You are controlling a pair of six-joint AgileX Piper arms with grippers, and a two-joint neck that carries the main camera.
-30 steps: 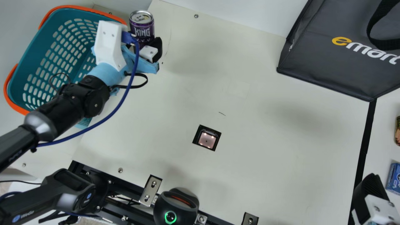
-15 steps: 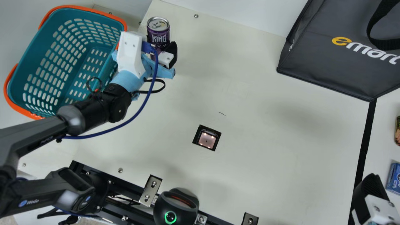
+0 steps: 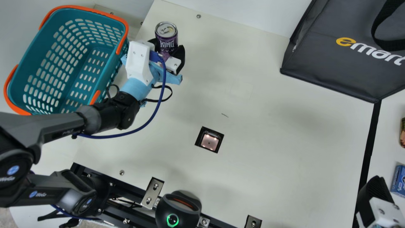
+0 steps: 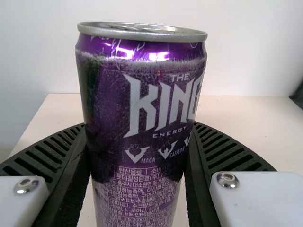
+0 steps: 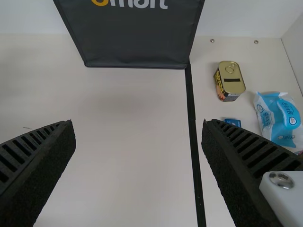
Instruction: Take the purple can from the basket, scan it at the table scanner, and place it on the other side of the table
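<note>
My left gripper [image 3: 168, 53] is shut on the purple can [image 3: 166, 38], held upright just right of the teal basket, over the table's far left part. In the left wrist view the can [image 4: 142, 104] stands between the ribbed fingers of the left gripper [image 4: 137, 156], both touching its sides. The table scanner [image 3: 209, 141] is a lit square window in the middle of the table. At the main view's lower right corner is my right gripper [image 3: 375, 190]; in the right wrist view the right gripper [image 5: 138, 165] is open with nothing between its fingers.
The teal basket [image 3: 107, 71] with orange handles stands at the left. A dark bag [image 3: 335, 60] is at the back right. Beyond the black strip [image 5: 191, 109] lie a gold tin [image 5: 232, 86], a blue box [image 3: 400, 182] and a blue-white packet [image 5: 279, 118].
From above the basket's right rim, my left gripper has carried the purple can right and slightly nearer, slowing in the last half second. The right gripper has kept still.
</note>
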